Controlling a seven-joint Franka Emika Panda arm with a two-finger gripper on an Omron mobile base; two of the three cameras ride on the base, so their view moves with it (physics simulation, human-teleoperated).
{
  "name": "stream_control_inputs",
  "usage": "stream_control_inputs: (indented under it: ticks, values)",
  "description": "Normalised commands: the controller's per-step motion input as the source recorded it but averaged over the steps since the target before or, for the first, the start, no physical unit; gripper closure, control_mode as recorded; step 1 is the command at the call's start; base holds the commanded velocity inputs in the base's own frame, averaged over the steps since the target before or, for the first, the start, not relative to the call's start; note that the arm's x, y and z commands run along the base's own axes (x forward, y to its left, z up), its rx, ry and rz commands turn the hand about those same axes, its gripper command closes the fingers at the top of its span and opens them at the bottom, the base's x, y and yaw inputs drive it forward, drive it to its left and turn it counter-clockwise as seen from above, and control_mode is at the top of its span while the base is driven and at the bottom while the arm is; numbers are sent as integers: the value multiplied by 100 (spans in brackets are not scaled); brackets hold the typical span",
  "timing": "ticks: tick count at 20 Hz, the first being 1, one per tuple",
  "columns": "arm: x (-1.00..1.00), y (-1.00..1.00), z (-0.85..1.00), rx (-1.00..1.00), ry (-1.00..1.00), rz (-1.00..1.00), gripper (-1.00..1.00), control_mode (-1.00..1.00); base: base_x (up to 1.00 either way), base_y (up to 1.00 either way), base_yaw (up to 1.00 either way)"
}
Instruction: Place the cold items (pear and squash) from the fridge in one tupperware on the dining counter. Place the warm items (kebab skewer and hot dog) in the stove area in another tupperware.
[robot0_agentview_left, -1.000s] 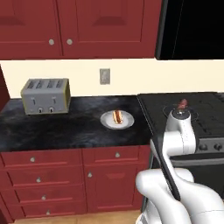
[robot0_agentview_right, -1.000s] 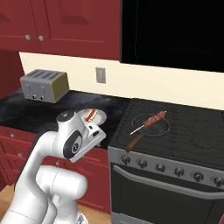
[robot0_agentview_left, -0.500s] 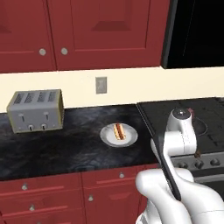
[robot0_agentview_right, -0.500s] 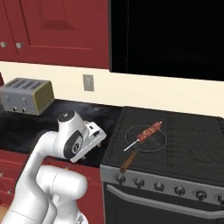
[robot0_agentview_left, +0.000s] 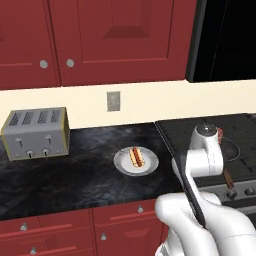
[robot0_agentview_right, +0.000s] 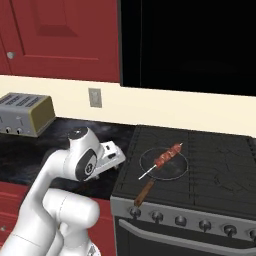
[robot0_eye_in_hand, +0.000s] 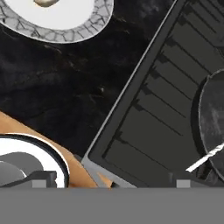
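Kebab skewer (robot0_agentview_right: 162, 160): lies across a dark round pan (robot0_agentview_right: 164, 165) on the stove (robot0_agentview_right: 200, 170), near its front left corner; meat end up over the pan, bare stick running out over the pan's rim.
Skewer axis: long axis diagonal, meat end toward the stove's back right, stick tip toward its front left.
Pan handle (robot0_agentview_right: 143, 193): brown, reaches to the stove's front edge, roughly parallel to the skewer.
Hot dog (robot0_agentview_left: 135, 156): on a white plate (robot0_agentview_left: 136, 163) on the black counter (robot0_agentview_left: 60, 175), close to the counter's stove-side edge; long axis front to back.
Gripper (robot0_agentview_right: 114, 156): fingers apart, holding nothing, above the seam between counter and stove.
Risk, skewer: thin stick; a pinch on the bare end would likely let the meat end swing or slip.
Risk, pan: jaws coming down across the rim could strike it and shift the pan.
Risk, hot dog: a round body may roll on the plate if nudged from the side.
Tupperware: placement cannot be judged from here.
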Motion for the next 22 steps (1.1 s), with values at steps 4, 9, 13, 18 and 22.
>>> stream_control_inputs:
  ticks: [4,9,13,18,22]
  values:
    - [17,-61,12,34,-5,-60,-100,-100,0,0,0]
    - [37,-92,60,46,2,-40,-100,-100,0,0,0]
    - [33,-77,72,46,1,-46,-100,-100,0,0,0]
    - [42,-66,32,29,20,-40,-100,-100,0,0,0]
    - [72,-14,-6,3,12,-25,-100,-100,0,0,0]
